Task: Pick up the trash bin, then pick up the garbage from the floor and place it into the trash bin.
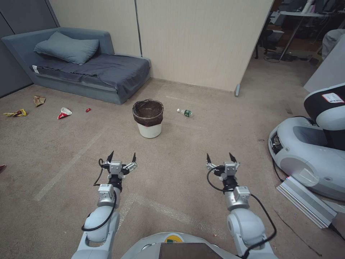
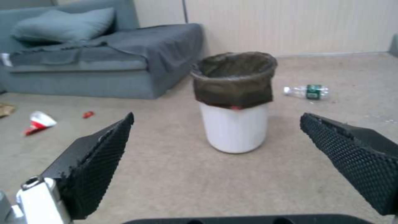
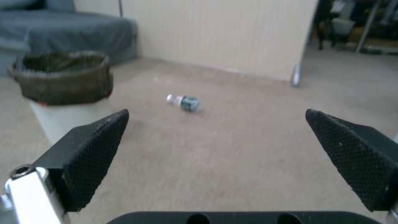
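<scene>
Both hands released, nothing held: left hand (image 1: pixel 122 155) & right hand (image 1: pixel 220 157) hover over carpet. Trash bin (image 1: pixel 148 118) upright ahead, btwn them, closer to left. Bottle (image 1: pixel 185 112) on floor beyond right hand; crushed cup (image 1: pixel 64 113), wrappers (image 1: pixel 16 113) far left of left hand.

My right gripper (image 3: pixel 215 124) is wide open over the tan carpet (image 3: pixel 232 161), holding nothing. The bottle (image 3: pixel 184 102) with a green label lies on its side at about 12 o'clock. The trash bin (image 3: pixel 62 87) stands upright at 10 o'clock.
</scene>
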You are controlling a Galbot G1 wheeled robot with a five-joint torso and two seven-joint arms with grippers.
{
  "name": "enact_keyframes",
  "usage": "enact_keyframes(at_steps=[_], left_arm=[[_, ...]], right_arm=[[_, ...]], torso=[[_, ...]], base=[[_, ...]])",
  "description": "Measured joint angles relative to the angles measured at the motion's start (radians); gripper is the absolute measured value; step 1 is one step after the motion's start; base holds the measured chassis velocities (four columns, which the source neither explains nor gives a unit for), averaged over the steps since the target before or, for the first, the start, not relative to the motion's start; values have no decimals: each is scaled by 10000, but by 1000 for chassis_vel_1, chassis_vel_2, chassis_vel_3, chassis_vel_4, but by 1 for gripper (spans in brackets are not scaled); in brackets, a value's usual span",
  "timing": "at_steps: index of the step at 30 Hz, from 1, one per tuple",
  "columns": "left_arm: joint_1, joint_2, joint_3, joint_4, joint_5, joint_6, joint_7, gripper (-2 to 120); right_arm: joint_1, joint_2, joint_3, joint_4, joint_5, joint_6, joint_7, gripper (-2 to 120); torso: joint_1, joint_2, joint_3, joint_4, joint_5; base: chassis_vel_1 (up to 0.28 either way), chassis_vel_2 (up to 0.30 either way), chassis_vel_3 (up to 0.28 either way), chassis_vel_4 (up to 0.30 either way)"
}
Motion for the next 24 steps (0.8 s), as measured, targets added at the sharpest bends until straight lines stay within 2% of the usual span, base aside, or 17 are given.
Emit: enact_keyframes(at_steps=[4,6,7,10,11,14,24], left_arm=[[265,78,-102,-620,-20,371,-86,100],[586,174,-256,-1268,-70,802,-194,100],[586,174,-256,-1268,-70,802,-194,100],[1085,335,-496,-2344,-154,1495,-373,100],[1085,335,-496,-2344,-154,1495,-373,100],[1563,465,-774,-3199,-304,2040,-538,100],[1658,485,-836,-3201,-336,2112,-518,100]], right_arm=[[-437,169,131,615,-45,5,72,100],[-918,387,302,1305,-144,32,178,100],[-918,387,302,1305,-144,32,178,100],[-1643,718,571,2371,-296,100,349,100],[-1643,718,571,2371,-296,100,349,100],[-1784,789,627,2576,-335,114,384,100],[-1739,785,626,2494,-424,-42,400,100]], torso=[[0,0,-1,2,-2],[0,0,0,2,0],[0,0,0,2,0],[0,0,-1,-3,-4],[0,0,-1,-3,-4],[-1,1,-1,3,5],[0,0,0,1,-1]], base=[[0,0,0,0],[0,0,0,0],[0,0,0,0],[0,0,0,0],[0,0,0,0],[0,0,0,0],[0,0,0,0]])
